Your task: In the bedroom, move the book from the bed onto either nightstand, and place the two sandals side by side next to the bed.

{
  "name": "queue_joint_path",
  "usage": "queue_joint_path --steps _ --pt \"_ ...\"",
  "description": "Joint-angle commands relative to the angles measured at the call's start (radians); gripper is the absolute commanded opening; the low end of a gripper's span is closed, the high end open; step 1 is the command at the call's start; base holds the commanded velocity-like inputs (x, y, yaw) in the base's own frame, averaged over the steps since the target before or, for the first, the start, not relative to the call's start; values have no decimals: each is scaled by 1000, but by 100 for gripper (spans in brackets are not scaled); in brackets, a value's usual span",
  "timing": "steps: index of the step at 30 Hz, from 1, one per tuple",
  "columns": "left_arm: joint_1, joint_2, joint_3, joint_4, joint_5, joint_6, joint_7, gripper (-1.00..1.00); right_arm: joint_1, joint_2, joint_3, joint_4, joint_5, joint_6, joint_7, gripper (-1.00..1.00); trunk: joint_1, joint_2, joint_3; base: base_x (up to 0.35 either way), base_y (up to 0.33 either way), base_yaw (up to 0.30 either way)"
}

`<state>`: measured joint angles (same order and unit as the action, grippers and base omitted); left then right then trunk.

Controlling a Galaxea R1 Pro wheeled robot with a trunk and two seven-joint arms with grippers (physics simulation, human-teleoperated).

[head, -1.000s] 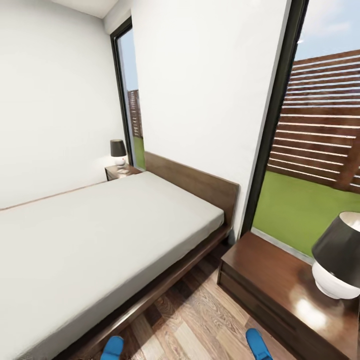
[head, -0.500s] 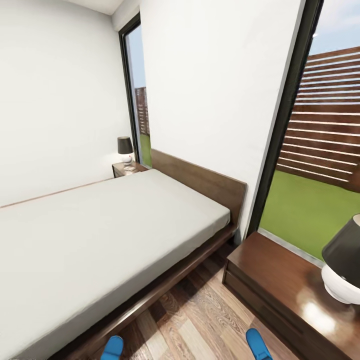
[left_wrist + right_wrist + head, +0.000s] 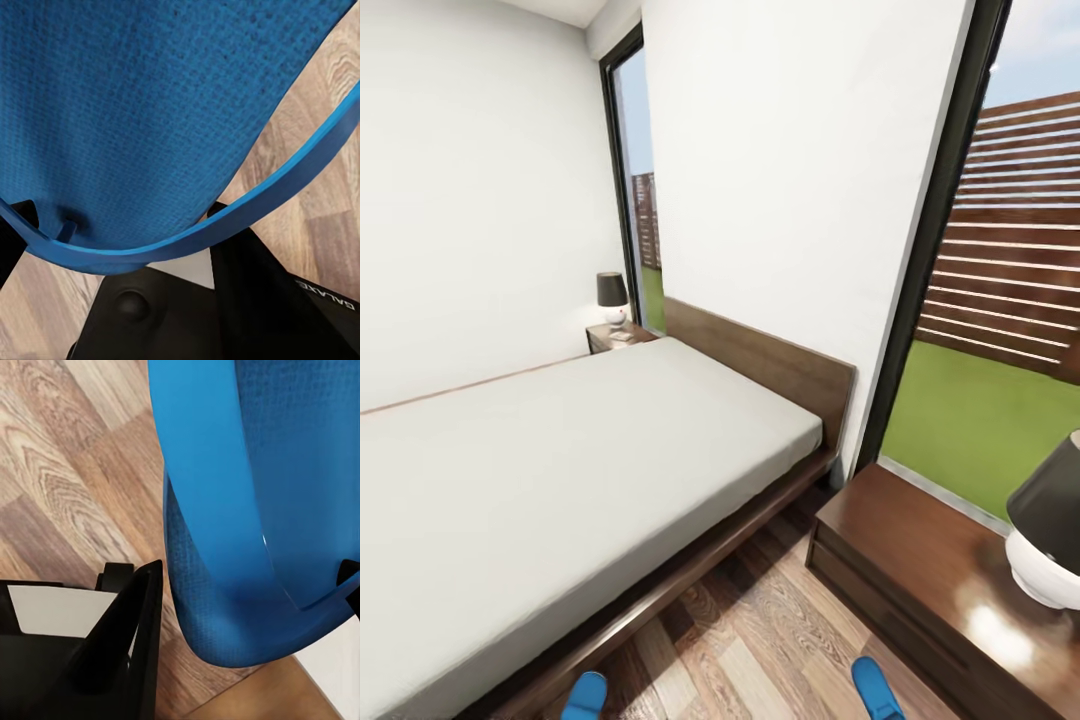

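Each blue sandal is gripped in a hand: one in the left hand (image 3: 112,247), one in the right hand (image 3: 247,607), their tips (image 3: 585,695) (image 3: 877,688) above the floor beside the bed (image 3: 560,470). The robot's body (image 3: 300,307) reads "GALAXEA".

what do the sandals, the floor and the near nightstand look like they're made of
The sandals look like foam or rubber: bright blue, matte, with a fine pebbled texture and a smooth thin strap.

The floor looks like wood plank or laminate, with printed-looking grain and visible board seams.

The near nightstand looks like dark brown wood with a glossy finish; its top reflects light near the lamp.
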<state>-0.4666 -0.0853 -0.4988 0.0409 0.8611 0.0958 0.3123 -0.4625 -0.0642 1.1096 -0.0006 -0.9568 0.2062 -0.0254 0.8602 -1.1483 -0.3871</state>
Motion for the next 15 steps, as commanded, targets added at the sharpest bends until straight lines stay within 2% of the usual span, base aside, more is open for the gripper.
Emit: queue_joint_path --steps 1,7,15 --pt "-1 -1 -9 1 4 4 -2 -100 -1 0 9 -1 -10 4 -1 -100 0 -1 -2 0 0 120" --pt "-1 -1 -9 1 4 4 -2 -100 0 0 9 -1 -10 4 -1 -100 0 -1 -9 0 0 172" --pt "-1 -1 -9 2 4 4 -2 -100 19 0 9 -1 -10 6 -1 -100 0 -1 -14 0 0 262"
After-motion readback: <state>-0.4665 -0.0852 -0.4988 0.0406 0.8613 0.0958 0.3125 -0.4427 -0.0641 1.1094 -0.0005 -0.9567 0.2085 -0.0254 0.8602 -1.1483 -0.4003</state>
